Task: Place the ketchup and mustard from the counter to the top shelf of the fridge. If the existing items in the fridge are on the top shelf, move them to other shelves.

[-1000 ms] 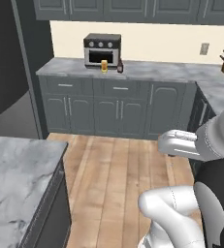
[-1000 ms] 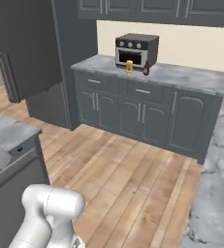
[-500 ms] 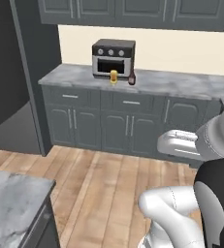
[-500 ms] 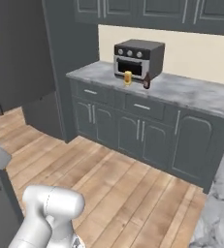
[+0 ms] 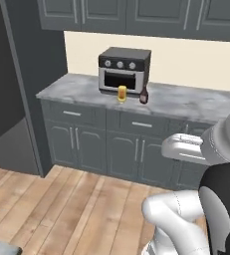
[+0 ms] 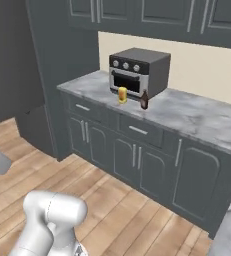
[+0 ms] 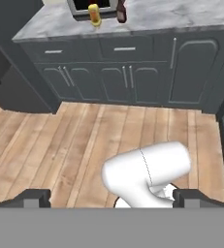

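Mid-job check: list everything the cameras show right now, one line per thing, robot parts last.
counter: one, grey-white marbled, over the dark grey cabinets.
toaster oven: one, black and silver, at the back of the counter.
mustard: one, yellow, on the counter in front of the oven.
ketchup: one, dark brown-red, just right of the mustard, apart from it.
upper cabinets: dark grey, above the counter.
floor: light wood planks.
pincer: one, dark tips wide open, holding nothing, pointing down at the floor.
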